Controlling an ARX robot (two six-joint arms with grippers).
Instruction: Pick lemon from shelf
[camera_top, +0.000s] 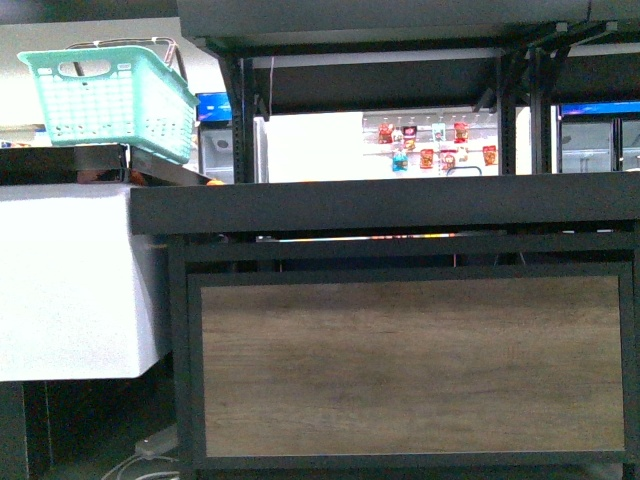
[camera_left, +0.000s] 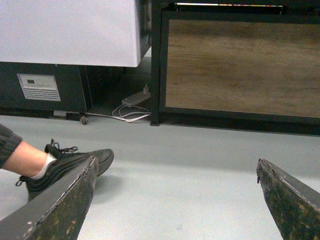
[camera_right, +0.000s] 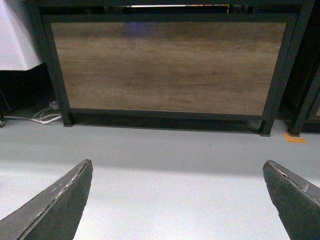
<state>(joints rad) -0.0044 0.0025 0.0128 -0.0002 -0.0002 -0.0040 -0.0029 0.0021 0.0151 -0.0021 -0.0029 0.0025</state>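
Observation:
The shelf (camera_top: 400, 205) is a black metal-framed rack straight ahead in the front view, with a dark lipped deck at mid height and a brown wood-grain front panel (camera_top: 410, 365) below. The panel also shows in the left wrist view (camera_left: 240, 65) and the right wrist view (camera_right: 167, 67). No lemon is in view; the deck top is seen edge-on. My left gripper (camera_left: 175, 167) is open and empty, low over the grey floor. My right gripper (camera_right: 177, 167) is open and empty, also low over the floor. Neither arm shows in the front view.
A white chest cabinet (camera_top: 70, 280) stands left of the shelf, with a teal plastic basket (camera_top: 110, 100) above it. A person's foot in a black shoe (camera_left: 65, 165) is on the floor by my left gripper. A power strip and cables (camera_left: 132, 107) lie at the rack's foot.

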